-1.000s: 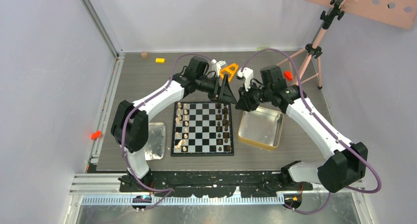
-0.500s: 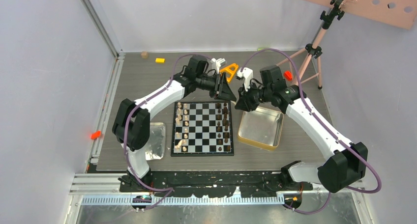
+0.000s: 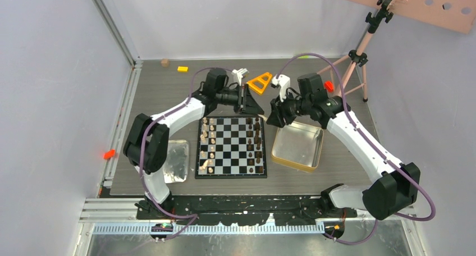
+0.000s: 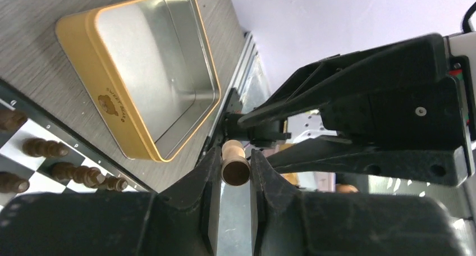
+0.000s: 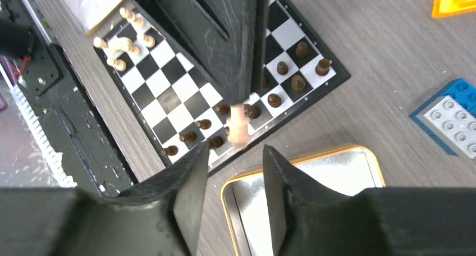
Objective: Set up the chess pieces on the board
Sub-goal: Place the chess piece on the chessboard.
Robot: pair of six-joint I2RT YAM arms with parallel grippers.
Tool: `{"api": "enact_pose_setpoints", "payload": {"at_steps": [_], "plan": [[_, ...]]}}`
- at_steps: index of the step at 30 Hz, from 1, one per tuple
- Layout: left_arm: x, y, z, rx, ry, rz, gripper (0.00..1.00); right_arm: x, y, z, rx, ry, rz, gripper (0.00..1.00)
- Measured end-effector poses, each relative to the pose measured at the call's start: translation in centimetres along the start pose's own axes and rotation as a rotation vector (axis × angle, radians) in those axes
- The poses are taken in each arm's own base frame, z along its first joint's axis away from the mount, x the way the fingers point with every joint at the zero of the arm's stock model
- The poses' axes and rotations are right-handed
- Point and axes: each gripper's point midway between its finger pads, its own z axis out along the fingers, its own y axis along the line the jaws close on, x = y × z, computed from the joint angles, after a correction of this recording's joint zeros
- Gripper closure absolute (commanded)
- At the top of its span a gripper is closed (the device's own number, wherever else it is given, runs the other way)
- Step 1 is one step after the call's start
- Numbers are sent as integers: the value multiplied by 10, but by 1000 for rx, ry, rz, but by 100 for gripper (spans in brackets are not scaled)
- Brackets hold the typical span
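The board (image 3: pixel 231 146) lay nearest, dark pieces (image 3: pixel 257 144) down its right side and light pieces (image 3: pixel 205 145) down its left, with a gold-rimmed tin (image 3: pixel 275 152) just to its right. Past the far edge, the left gripper (image 4: pixel 234 155) was clamped on a light pawn (image 4: pixel 236 169). The right gripper (image 5: pixel 234 156) faced it, fingers apart.

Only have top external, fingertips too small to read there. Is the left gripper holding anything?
Observer: Yes. The left wrist view shows the left gripper shut on a light tan chess piece.
Operator: Right one on it too?
Observer: No. In the right wrist view the right gripper is open and not touching the piece.
Operator: Anything in the tin?
Observer: The gold-rimmed tin shows only bare metal inside.
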Motion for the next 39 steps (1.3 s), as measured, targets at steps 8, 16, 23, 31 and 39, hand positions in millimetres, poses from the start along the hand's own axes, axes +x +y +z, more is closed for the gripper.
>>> {"api": "enact_pose_setpoints", "payload": {"at_steps": [8,16,23,31,39], "plan": [[-40,14,-50,84,-243,-78,100,-53,-1,-19,-45,-163,125,39],[-52,-17,-68,214,-344,-59,100,-89,-5,2,-204,-271,358,38],[-55,-40,-78,266,-389,-19,100,-98,-8,15,-303,-313,493,44],[-58,-44,-79,278,-403,-25,100,-116,2,7,-396,-369,511,53],[-60,-46,-81,288,-416,-18,100,-110,5,12,-442,-356,548,56]]}}
